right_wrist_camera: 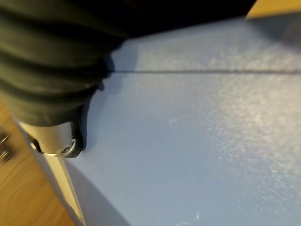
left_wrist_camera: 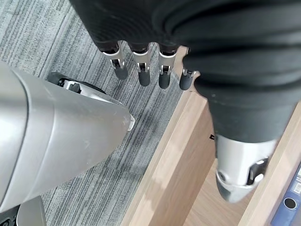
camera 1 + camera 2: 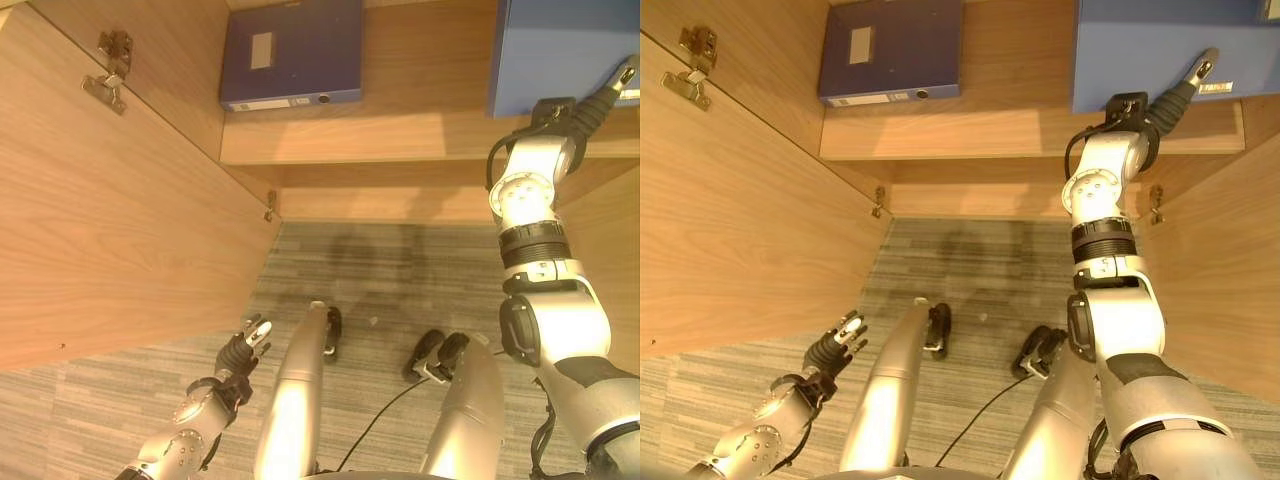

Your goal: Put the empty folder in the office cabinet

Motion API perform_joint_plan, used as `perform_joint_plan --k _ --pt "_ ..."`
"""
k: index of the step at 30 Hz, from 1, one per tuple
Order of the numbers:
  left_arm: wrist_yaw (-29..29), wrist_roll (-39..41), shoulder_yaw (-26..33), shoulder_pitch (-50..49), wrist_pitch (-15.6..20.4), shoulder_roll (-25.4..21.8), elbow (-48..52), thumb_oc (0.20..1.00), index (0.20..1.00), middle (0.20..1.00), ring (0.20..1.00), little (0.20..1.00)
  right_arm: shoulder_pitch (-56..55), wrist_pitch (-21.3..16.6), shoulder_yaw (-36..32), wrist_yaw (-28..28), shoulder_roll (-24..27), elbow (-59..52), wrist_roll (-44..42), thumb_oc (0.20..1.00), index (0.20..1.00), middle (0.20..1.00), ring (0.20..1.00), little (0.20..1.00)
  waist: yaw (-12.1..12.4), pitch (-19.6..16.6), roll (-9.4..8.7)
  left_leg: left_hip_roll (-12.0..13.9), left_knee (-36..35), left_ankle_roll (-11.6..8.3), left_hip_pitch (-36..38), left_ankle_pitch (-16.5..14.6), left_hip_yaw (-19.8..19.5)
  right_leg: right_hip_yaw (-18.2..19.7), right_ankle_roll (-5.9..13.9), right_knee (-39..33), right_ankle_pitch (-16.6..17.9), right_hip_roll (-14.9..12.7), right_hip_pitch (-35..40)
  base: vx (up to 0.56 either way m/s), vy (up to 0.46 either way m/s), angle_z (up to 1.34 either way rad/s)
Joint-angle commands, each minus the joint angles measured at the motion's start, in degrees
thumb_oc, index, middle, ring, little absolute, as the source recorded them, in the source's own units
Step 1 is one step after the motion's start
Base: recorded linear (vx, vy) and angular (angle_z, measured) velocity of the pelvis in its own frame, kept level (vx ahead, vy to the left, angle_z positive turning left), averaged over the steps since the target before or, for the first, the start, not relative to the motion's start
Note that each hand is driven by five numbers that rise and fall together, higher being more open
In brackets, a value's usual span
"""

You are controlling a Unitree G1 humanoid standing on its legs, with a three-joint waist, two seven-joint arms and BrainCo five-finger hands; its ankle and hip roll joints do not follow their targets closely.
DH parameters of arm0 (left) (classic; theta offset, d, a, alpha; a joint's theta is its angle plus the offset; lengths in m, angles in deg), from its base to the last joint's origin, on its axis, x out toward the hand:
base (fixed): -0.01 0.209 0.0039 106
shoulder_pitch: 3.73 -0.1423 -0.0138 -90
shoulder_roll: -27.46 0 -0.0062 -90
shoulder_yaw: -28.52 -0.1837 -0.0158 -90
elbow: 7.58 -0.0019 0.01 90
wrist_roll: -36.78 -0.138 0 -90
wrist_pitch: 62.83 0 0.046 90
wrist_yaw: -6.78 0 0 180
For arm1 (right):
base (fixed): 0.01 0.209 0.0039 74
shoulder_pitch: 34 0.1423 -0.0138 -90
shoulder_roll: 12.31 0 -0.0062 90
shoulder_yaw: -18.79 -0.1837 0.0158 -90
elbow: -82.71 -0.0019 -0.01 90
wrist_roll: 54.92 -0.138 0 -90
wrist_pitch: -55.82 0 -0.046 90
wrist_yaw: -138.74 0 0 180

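Note:
A light blue folder [image 3: 560,45] is held up above the right end of the cabinet shelf [image 3: 400,130], its spine toward me. My right hand [image 3: 1175,100] reaches up onto its front edge; a straight finger lies over the spine label, and in the right wrist view the thumb [image 1: 61,143] rests against the folder's [image 1: 197,141] edge. It is closed on the folder. My left hand [image 3: 243,350] hangs low over the carpet beside the left door, with its fingers [image 2: 143,75] relaxed, and holds nothing.
A darker blue folder [image 3: 290,50] lies flat at the shelf's left end. The cabinet's left door [image 3: 100,220] stands open wide, with hinges showing. The right door [image 3: 1225,300] is open too. Grey striped carpet [image 3: 390,270] runs below the shelf.

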Motion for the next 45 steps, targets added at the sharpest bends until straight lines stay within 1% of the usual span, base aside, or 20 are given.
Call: perform_joint_plan --k 1,6,12,15,21,29,30,31,32,33,34,35,36,37,38,39,40,42,44,45 --pt "0.4 -1.3 -1.9 -0.1 1.8 -3.3 3.4 1.0 1.0 1.0 1.0 1.0 11.2 1.9 4.9 -2.8 6.8 2.9 -0.6 0.2 0.2 0.2 0.2 0.2 1.9 -1.8 0.11 0.5 -3.7 1.25 0.8 -3.1 -2.1 5.0 1.04 -3.6 -5.5 -0.2 5.6 -0.01 -0.042 0.01" --pt "1.0 -0.5 -3.7 0.5 1.3 -5.1 3.9 1.0 1.0 1.0 1.0 1.0 17.9 6.0 8.9 -2.7 14.4 12.8 -2.0 0.2 0.2 0.2 0.2 0.2 3.8 -1.8 0.41 0.4 -3.8 0.22 -1.7 -2.0 -2.7 3.9 1.53 -3.2 -5.7 -1.2 4.2 0.0 -0.058 0.13" --pt "0.1 -1.0 -2.2 1.1 2.7 -6.4 4.7 1.0 1.0 1.0 1.0 1.0 20.4 9.2 11.2 -2.2 17.2 17.6 -1.9 0.2 0.2 0.2 0.2 0.2 4.7 -1.8 1.22 0.8 -3.0 -0.45 -4.9 -1.5 -2.9 3.1 1.63 -1.5 -6.3 -2.0 1.4 0.0 -0.035 0.15" --pt "-0.4 -1.3 -0.6 0.8 3.0 -6.8 5.5 1.0 1.0 1.0 1.0 1.0 20.7 10.2 11.3 -2.8 17.4 18.5 -2.9 0.2 0.2 0.2 0.2 0.2 4.9 -1.8 1.73 1.0 -1.8 -0.71 -6.6 -1.9 -2.9 2.7 1.79 0.3 -6.8 -2.5 -0.4 0.02 -0.039 0.03" --pt "-0.7 -1.1 0.8 0.8 3.5 -6.7 6.4 1.0 1.0 1.0 1.0 1.0 21.1 10.0 12.1 -3.4 16.9 19.0 -3.7 0.2 0.2 0.2 0.2 0.2 4.8 -1.8 2.67 1.0 0.6 -0.6 -9.0 -2.9 -3.1 2.9 1.85 3.0 -7.7 -2.7 -3.2 0.01 -0.011 0.06" --pt "-0.2 -0.3 0.7 0.5 2.8 -6.7 5.8 1.0 1.0 1.0 1.0 1.0 21.8 9.9 12.6 -4.8 15.8 19.3 -5.4 0.2 0.2 0.2 0.2 0.2 4.4 -2.2 2.75 1.0 1.1 -0.2 -10.3 -3.2 -2.9 3.5 1.95 4.1 -7.6 -2.5 -5.2 0.0 0.0 0.0" --pt "0.1 -0.2 0.7 0.5 2.6 -7.0 5.7 1.0 1.0 1.0 1.0 1.0 21.9 10.2 13.1 -6.2 15.8 19.2 -5.9 0.937 0.937 0.937 0.937 0.937 4.3 -2.2 2.74 1.1 1.0 -0.26 -10.3 -3.1 -2.8 3.3 1.95 4.0 -7.8 -2.5 -5.2 0.0 0.0 0.0" --pt "0.5 -0.4 0.8 0.4 2.3 -7.0 5.5 1.0 1.0 1.0 1.0 1.0 21.7 10.5 13.5 -7.9 15.8 18.3 -6.8 1.0 1.0 1.0 1.0 1.0 4.4 -2.1 2.74 1.0 1.0 -0.29 -10.3 -3.1 -2.9 3.3 1.88 4.0 -7.8 -2.5 -5.1 0.02 -0.033 0.0" --pt "1.1 -0.8 1.5 0.0 2.3 -7.2 5.2 1.0 1.0 1.0 1.0 1.0 21.1 9.6 13.5 -10.3 16.2 17.0 -8.6 1.0 1.0 1.0 1.0 1.0 4.6 -2.3 2.84 0.9 0.9 -0.35 -10.2 -3.0 -3.1 3.3 1.9 4.1 -8.0 -2.6 -5.0 0.02 -0.037 0.0" --pt "1.4 -0.8 1.7 -0.2 2.1 -7.3 5.0 1.0 1.0 1.0 1.0 1.0 20.9 9.6 13.7 -11.0 16.4 17.3 -9.2 1.0 1.0 1.0 1.0 1.0 4.7 -2.4 2.8 0.9 0.9 -0.38 -10.2 -3.0 -3.1 3.3 1.91 4.2 -8.0 -2.6 -5.0 0.03 -0.031 0.02" --pt "1.8 -1.0 1.9 -0.5 1.9 -7.5 4.8 1.0 1.0 1.0 1.0 1.0 21.0 10.1 14.0 -11.7 16.8 18.2 -9.2 1.0 1.0 1.0 1.0 1.0 4.7 -2.5 2.78 0.9 1.0 -0.39 -10.2 -3.1 -3.1 3.3 1.94 4.2 -8.0 -2.6 -4.9 0.0 0.0 0.0" --pt "2.5 -1.1 2.2 -0.9 1.3 -7.9 4.3 1.0 1.0 1.0 1.0 1.0 21.1 12.2 15.4 -12.5 17.4 20.0 -8.2 1.0 1.0 1.0 1.0 1.0 4.9 -2.7 2.52 1.0 0.9 -0.4 -10.1 -3.0 -3.1 3.3 1.88 4.1 -8.0 -2.6 -4.8 0.0 0.0 0.0" --pt "3.0 -1.1 2.5 -1.1 1.0 -8.1 4.0 1.0 1.0 1.0 1.0 1.0 21.4 15.5 18.2 -13.3 18.3 22.6 -5.2 1.0 1.0 1.0 1.0 1.0 5.0 -2.8 2.36 1.0 0.9 -0.4 -10.1 -3.0 -3.0 3.3 1.85 4.2 -7.9 -2.6 -4.9 0.03 -0.032 0.01" --pt "4.6 -1.8 2.6 -1.0 -0.1 -9.8 3.9 1.0 1.0 1.0 1.0 1.0 22.8 26.4 26.5 -16.7 19.2 30.1 4.1 1.0 1.0 1.0 1.0 1.0 5.1 -3.0 1.75 1.2 1.0 -0.48 -10.2 -3.0 -3.2 3.3 1.69 4.2 -7.9 -2.5 -5.0 0.01 -0.034 0.03" --pt "5.1 -1.9 2.3 -0.5 -0.7 -10.6 4.4 1.0 1.0 1.0 1.0 1.0 24.1 30.3 29.1 -18.7 19.3 33.0 7.0 1.0 1.0 1.0 1.0 1.0 5.1 -3.0 1.68 1.2 0.9 -0.41 -10.4 -2.8 -3.2 3.3 1.54 4.2 -7.8 -2.5 -5.2 0.01 -0.054 0.07" --pt "6.0 -2.2 1.9 0.0 -1.3 -12.1 5.8 1.0 1.0 1.0 1.0 1.0 25.2 35.2 33.3 -22.2 19.3 36.0 13.7 1.0 1.0 1.0 1.0 1.0 5.2 -3.0 1.37 1.3 1.1 -0.4 -10.4 -2.7 -3.3 3.2 1.33 4.3 -7.9 -2.5 -5.3 0.0 -0.053 0.09" --pt "6.8 -3.0 2.0 -0.1 -2.2 -13.4 7.0 1.0 1.0 1.0 1.0 1.0 25.6 37.7 36.2 -24.6 19.8 37.8 17.9 1.0 1.0 1.0 1.0 1.0 5.2 -3.0 1.0 1.2 1.1 -0.47 -10.4 -2.7 -3.5 3.1 1.12 4.3 -8.1 -2.4 -5.1 0.01 -0.053 0.07" --pt "7.7 -4.0 2.9 -0.5 -3.5 -14.4 8.3 1.0 1.0 1.0 1.0 1.0 26.2 39.9 39.3 -28.6 20.6 40.5 24.3 1.0 1.0 1.0 1.0 1.0 5.5 -3.0 0.64 1.3 1.3 -0.49 -10.3 -2.7 -3.7 2.9 0.98 4.3 -8.3 -2.4 -4.7 0.01 -0.059 0.04" --pt "8.7 -5.1 4.8 -1.4 -4.4 -14.5 8.5 1.0 1.0 1.0 1.0 1.0 26.7 41.1 43.7 -32.7 22.4 43.1 36.5 1.0 1.0 1.0 1.0 1.0 5.7 -3.0 0.23 1.0 1.5 -0.49 -10.3 -2.7 -3.9 2.7 0.9 4.5 -8.5 -2.6 -4.6 0.02 -0.054 0.05" --pt "8.9 -5.4 5.4 -1.8 -4.6 -14.2 8.8 1.0 1.0 1.0 1.0 1.0 26.8 40.9 44.6 -33.2 22.6 43.3 39.5 1.0 1.0 1.0 1.0 1.0 5.6 -2.9 0.2 0.9 1.4 -0.48 -10.2 -2.7 -3.9 2.6 0.84 4.5 -8.6 -2.6 -4.5 0.01 -0.032 0.06"
